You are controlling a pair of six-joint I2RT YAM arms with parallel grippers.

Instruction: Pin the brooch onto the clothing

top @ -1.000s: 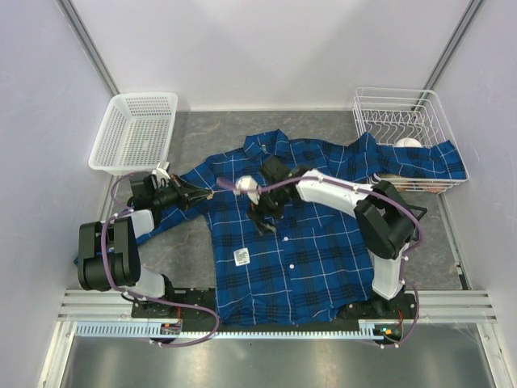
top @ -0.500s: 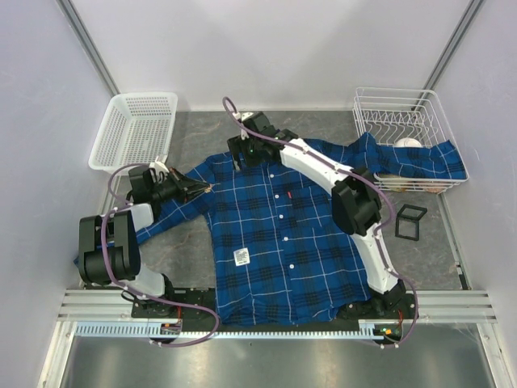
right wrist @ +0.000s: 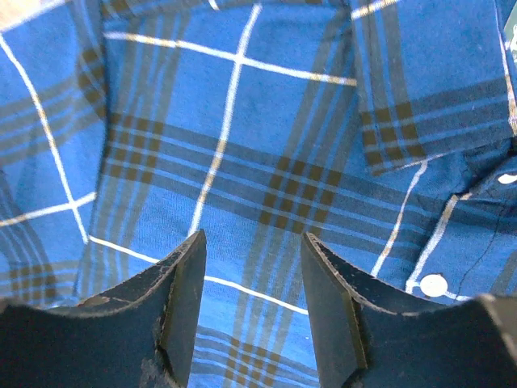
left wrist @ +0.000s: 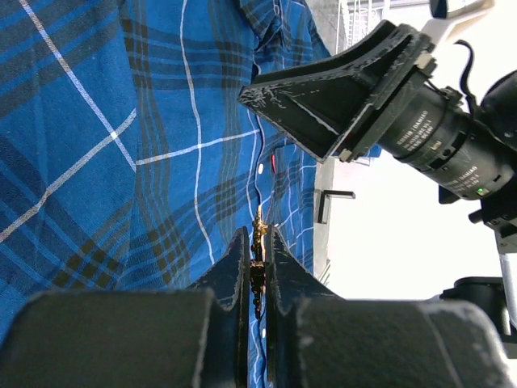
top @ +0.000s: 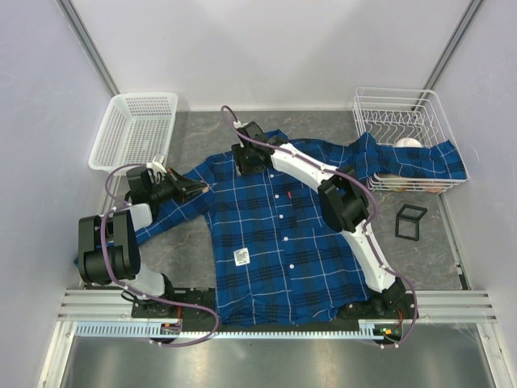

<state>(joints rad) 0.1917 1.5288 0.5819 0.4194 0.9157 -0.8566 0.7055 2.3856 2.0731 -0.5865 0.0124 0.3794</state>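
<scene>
Left wrist view: left gripper (left wrist: 257, 249) pinches the tiny gold metal brooch (left wrist: 259, 226) to pin the blue plaid shirt (left wrist: 105, 162); right gripper (right wrist: 252, 250) hangs above, jaws apart.

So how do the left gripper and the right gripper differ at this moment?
The left gripper is shut on the brooch; the right gripper is open and holds nothing. The left gripper is at a shoulder of the shirt; the right gripper is by the collar. Both are over the shirt's blue plaid cloth.
</scene>
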